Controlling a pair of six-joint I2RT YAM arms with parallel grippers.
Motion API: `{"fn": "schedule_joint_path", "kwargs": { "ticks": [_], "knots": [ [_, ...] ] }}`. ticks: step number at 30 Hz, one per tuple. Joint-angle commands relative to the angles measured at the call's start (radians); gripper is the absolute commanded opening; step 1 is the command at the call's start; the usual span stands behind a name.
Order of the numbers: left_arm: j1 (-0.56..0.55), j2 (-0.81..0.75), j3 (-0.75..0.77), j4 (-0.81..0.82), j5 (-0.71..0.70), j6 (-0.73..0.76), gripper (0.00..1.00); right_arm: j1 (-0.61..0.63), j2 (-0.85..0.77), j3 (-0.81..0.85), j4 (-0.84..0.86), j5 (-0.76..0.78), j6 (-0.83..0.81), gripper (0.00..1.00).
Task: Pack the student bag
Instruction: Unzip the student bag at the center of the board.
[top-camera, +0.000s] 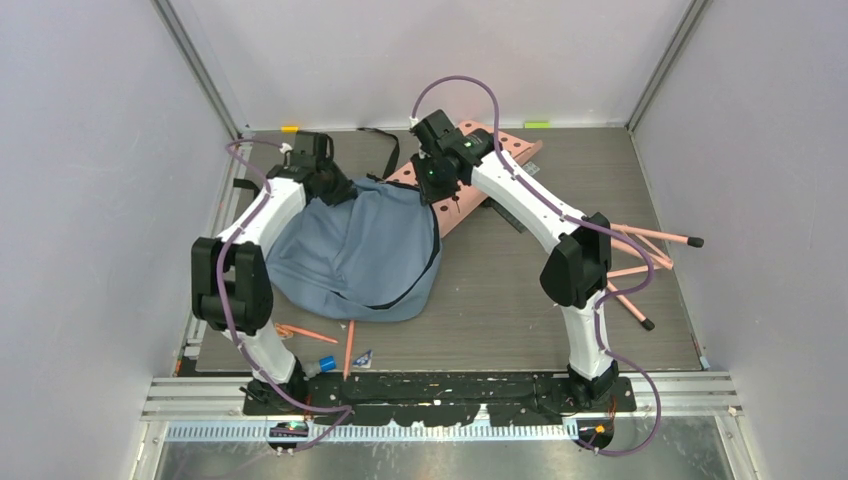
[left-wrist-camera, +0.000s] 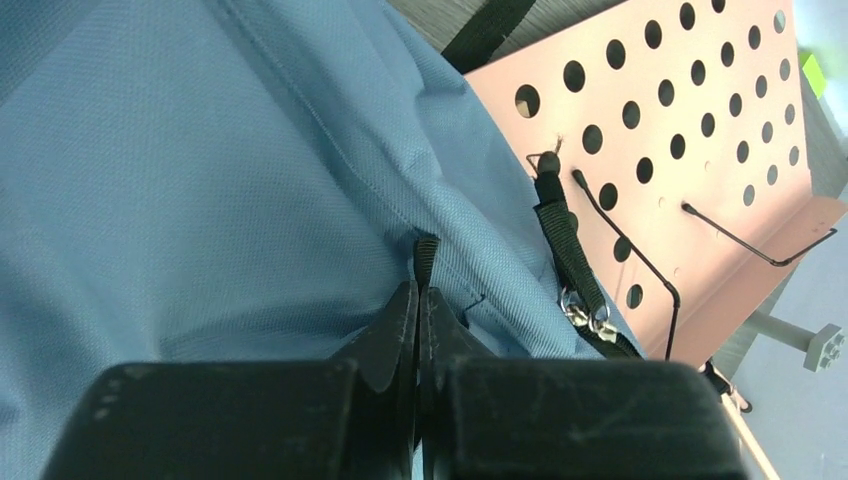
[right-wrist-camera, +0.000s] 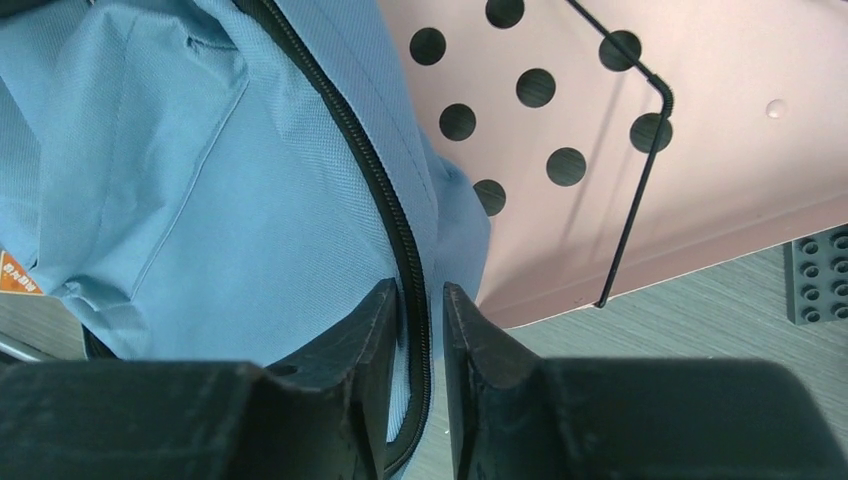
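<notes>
Item 1: student bag (top-camera: 350, 255), slumped on the table (top-camera: 500, 300), overlapping the pink perforated board (left-wrist-camera: 690, 130). Left tool (left-wrist-camera: 418, 300) clenched on a black tab (left-wrist-camera: 426, 255) at the bag's seam, probably to lift its mouth for packing. Right tool (right-wrist-camera: 420, 320) straddled the bag's zipper edging (right-wrist-camera: 385, 190), grip uncertain; only the wrist views showed either hold.

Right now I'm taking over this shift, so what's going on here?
Both arms are working on the blue student bag. The left gripper is shut on its fabric. The right gripper straddles the black zipper edge beside the pink perforated board; whether it pinches is unclear.
</notes>
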Motion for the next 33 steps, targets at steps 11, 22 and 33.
{"fn": "schedule_joint_path", "kwargs": {
  "ticks": [11,22,33],
  "knots": [
    [0.005,-0.278,-0.248,0.161,-0.057,-0.087,0.0,-0.012,-0.059,0.131,0.213,-0.135,-0.098,0.61],
    [0.005,-0.321,-0.277,0.15,-0.055,-0.088,0.0,0.005,0.051,0.122,0.449,-0.456,-0.244,0.58],
    [0.005,-0.33,-0.306,0.153,-0.027,-0.096,0.0,0.017,0.177,0.203,0.408,-0.531,-0.321,0.53]
  ]
}}
